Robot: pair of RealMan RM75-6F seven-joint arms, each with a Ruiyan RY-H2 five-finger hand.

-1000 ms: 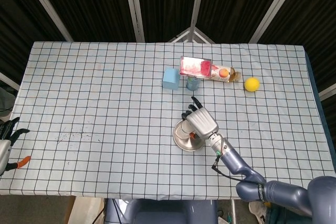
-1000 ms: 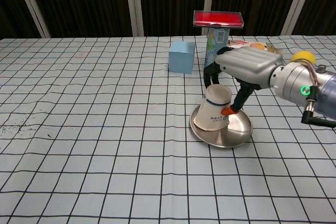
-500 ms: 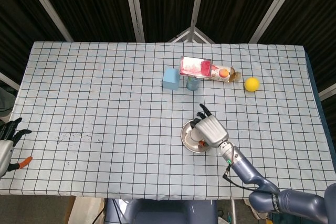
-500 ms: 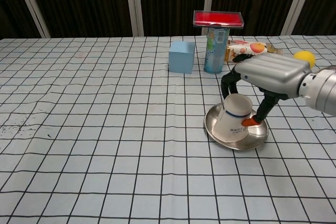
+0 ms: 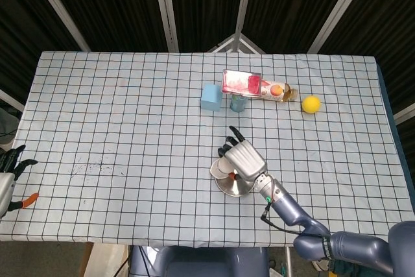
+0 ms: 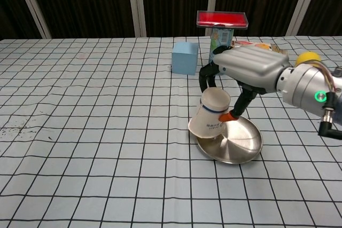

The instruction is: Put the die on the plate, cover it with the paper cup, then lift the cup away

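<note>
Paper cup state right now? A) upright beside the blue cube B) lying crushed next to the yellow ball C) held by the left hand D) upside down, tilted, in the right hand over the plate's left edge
D: chest view shows the paper cup inverted and tilted, gripped by the right hand over the left rim of the plate.

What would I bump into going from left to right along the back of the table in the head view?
Blue cube → can with a red tray on top → juice bottle lying down → yellow ball.
</note>
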